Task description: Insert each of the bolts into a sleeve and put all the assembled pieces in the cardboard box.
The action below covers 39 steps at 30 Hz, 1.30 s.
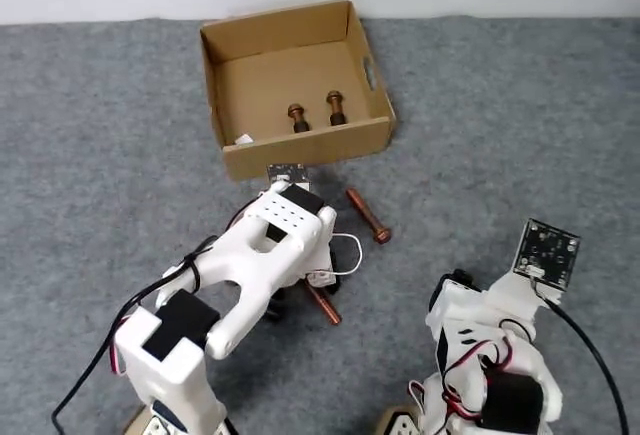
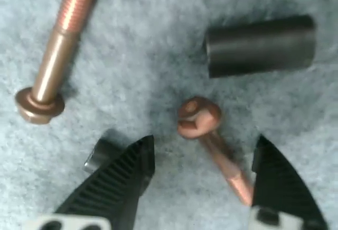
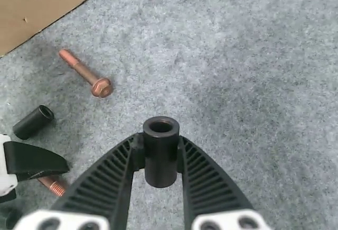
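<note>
The left gripper hung open just above the carpet, its jaws straddling a bolt without touching it. The bolt lay askew between them, its head away from the wrist. The right gripper was clenched on a sleeve, held upright with its bore facing up.

In the high view the box sat at twelve o'clock on the table with two assembled pieces inside. A second bolt lay on the carpet at five o'clock from the box. A spare sleeve lay beyond the straddled bolt's head, and a short sleeve sat just beside one left finger.

The step in hand looked to be picking up the straddled bolt to mate it with the held sleeve. To do it well, the wrist probably needed a slight turn so the jaws squared to the shank. They should then close just behind the head, leaving the threaded end free. The descent had to stay clear of the short sleeve, which could roll under the finger. The right arm's best part was to keep the bore steady and upright.
</note>
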Each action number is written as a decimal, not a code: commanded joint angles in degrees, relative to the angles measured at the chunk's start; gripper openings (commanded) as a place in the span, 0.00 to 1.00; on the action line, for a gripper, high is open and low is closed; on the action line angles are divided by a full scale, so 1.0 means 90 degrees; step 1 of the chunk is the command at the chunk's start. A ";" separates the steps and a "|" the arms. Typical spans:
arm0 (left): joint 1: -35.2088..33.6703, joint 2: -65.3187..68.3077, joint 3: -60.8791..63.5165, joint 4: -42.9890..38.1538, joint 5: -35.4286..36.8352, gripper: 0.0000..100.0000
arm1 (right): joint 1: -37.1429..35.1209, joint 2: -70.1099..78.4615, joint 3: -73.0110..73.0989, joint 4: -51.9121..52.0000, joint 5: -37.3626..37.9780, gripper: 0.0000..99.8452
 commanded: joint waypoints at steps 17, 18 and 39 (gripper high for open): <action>0.0264 0.0059 -0.0054 -0.0801 0.0342 0.06 | 0.0063 -0.0024 0.0010 -0.0161 -0.0068 0.01; 0.0264 0.0059 -0.0054 -0.0791 0.0342 0.03 | 0.0063 -0.0024 0.0010 -0.0161 -0.0068 0.01; 0.0264 -0.3096 -0.0269 0.0254 -0.0293 0.00 | 0.0015 -0.1079 0.0068 -0.0181 -0.0039 0.01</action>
